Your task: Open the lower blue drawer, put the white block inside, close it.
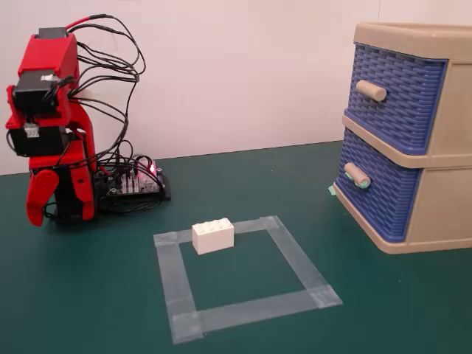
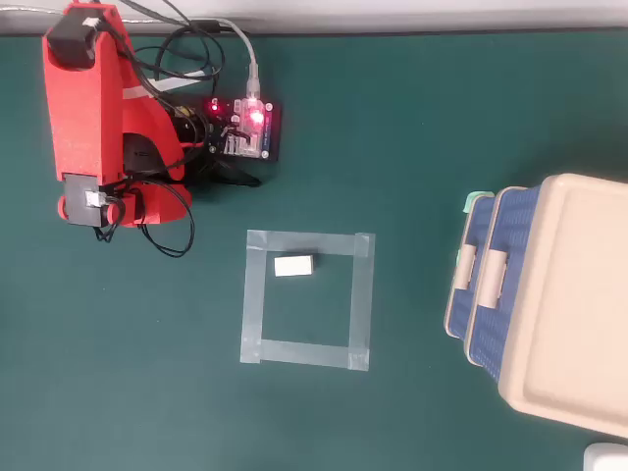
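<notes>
Tape strips [image 1: 243, 302] forming a square on the green counter [image 1: 88, 295] lie closest to the lens in the fixed view, with the white block [image 1: 213, 237] sitting inside the square's far left corner — a small studded brick, upright, untouched. To the right stands the beige cabinet [image 1: 442, 214]; the lower blue drawer [image 1: 380, 193], woven in texture and marked by a beige handle with pale green ends [image 1: 357, 175], appears pushed fully in, flush beneath the upper drawer [image 1: 402, 88]. At the left the red arm [image 1: 51, 125] is folded over its base, the tool [image 1: 40, 198] hanging down near the counter, well apart from block and cabinet alike. It grips nothing, and its jaws stand about half open.

From the overhead view, the block [image 2: 294, 265] rests just inside the top edge of the taped square [image 2: 361, 294], between arm and cabinet. The arm [image 2: 93, 118] is tucked at upper left beside a lit circuit board [image 2: 247, 128]; the tool is hidden beneath it. Both drawer fronts [image 2: 471, 294] line up at the cabinet's left edge — neither visibly pulled out.

By these pictures no step seems begun: opening, loading and closing all remain.
</notes>
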You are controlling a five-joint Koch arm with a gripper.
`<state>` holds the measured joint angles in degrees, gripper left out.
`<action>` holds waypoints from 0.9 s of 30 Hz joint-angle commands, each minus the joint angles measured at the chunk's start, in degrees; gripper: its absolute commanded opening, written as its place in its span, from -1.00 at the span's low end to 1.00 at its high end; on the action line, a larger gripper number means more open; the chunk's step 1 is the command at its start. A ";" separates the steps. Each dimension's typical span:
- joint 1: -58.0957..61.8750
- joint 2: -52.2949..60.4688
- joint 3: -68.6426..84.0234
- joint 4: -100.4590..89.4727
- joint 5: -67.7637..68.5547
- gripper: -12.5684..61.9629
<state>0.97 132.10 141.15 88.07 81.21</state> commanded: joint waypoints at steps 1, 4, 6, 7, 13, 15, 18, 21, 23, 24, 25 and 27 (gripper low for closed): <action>4.13 2.64 0.70 6.24 -2.29 0.25; 4.13 2.64 0.70 6.42 -2.29 0.25; 4.39 2.64 0.88 6.50 -2.20 0.25; 4.39 2.64 0.79 6.42 -2.20 0.25; 4.22 2.64 0.79 6.42 -2.46 0.25; 4.22 2.72 -0.79 7.03 -2.37 0.25; 3.87 2.64 -18.02 10.02 -1.67 0.25; 1.32 0.53 -37.00 11.07 7.82 0.25; -7.82 -1.76 -41.31 10.90 19.16 0.24; -18.54 -2.29 -42.19 10.02 28.21 0.25; -27.77 -2.55 -42.19 8.26 35.60 0.25; -48.69 -4.13 -41.84 -0.79 53.96 0.25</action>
<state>-32.26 128.14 100.28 95.10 117.51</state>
